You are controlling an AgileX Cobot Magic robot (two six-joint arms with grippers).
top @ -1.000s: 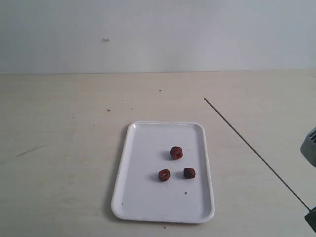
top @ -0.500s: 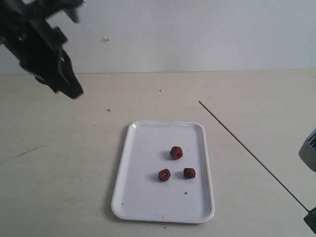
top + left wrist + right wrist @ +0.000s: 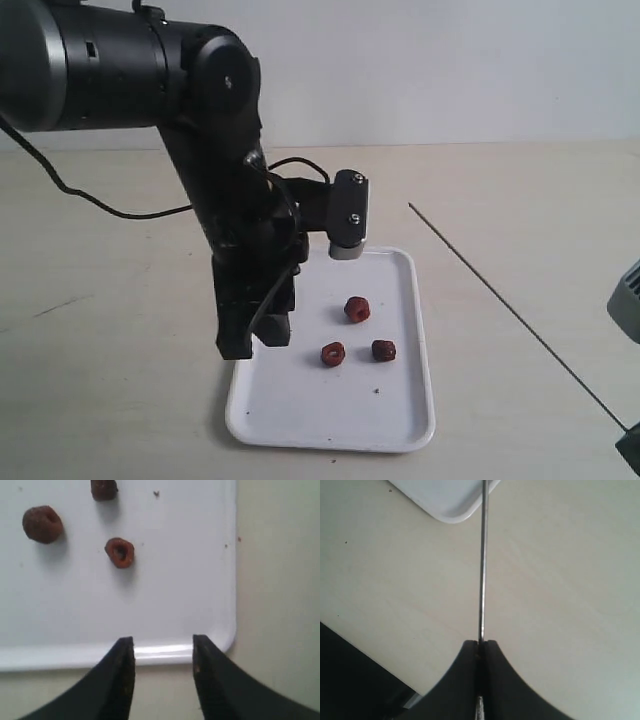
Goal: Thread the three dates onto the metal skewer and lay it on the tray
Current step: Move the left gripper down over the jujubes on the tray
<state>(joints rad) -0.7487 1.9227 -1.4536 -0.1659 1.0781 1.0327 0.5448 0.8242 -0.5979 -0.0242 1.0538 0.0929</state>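
Dates (image 3: 357,309), all three of them, are sitting loose on the white tray (image 3: 330,420), gathered around its middle and right half with gaps between them, and none is on the metal skewer (image 3: 520,315) yet. The ring-shaped date (image 3: 333,353) is lying with its hole facing up, on the side of the group closest to the left claw (image 3: 255,345). That claw is hanging over the tray's left rim with its jaws spread and nothing between them. From its wrist camera the rim is showing between the two tips and the dates are lying straight ahead, further in across the tray. Out to the right, the skewer is running on a long diagonal beside the tray and apart from it. Its point is reaching past the tray's far right corner and its near end is pinched tight in the right claw (image 3: 480,645), down at the near right of the table (image 3: 100,300). I can't tell whether the rod is resting on the table or being held just off it. To my eye the left arm is the nearer one to the fruit, so the pick is looking like a short reach inward to that ring-shaped date. After that, its hole is going to need lining up with the rod's diagonal axis.
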